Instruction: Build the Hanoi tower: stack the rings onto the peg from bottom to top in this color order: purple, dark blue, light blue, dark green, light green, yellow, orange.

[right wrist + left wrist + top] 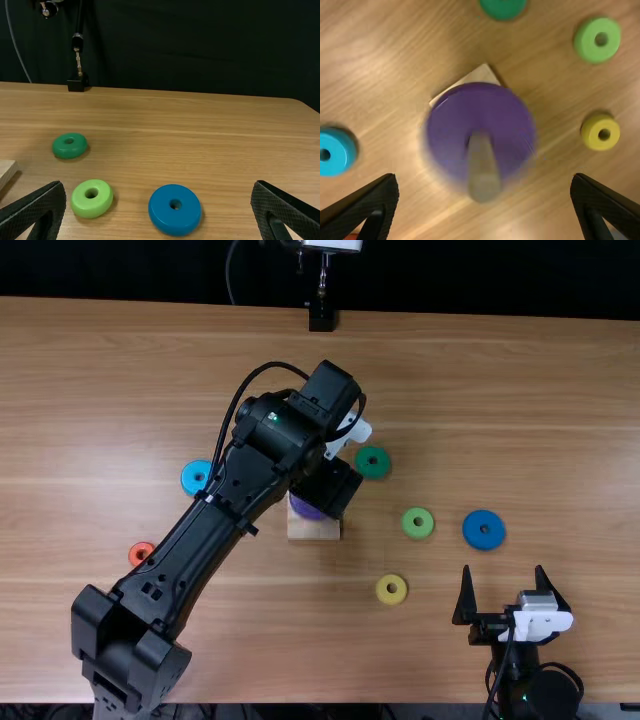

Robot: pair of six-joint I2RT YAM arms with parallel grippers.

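In the top view my left gripper [334, 486] is over the wooden base [314, 529], partly covering the purple ring [306, 508]. In the left wrist view that gripper [484, 192] stands open above the purple ring [507, 117], which is around the peg [483, 172] on the base [482, 75]. My right gripper [509, 585] is open over the near right table; its fingers are wide apart in the right wrist view [159, 200]. Loose on the table lie the dark blue ring [484, 530], light blue ring [196, 477], dark green ring [373, 462], light green ring [418, 523], yellow ring [391, 589] and orange ring [142, 553].
The left arm [190, 550] stretches diagonally over the table between the light blue and orange rings and the base. A black stand [321, 318] is at the table's far edge.
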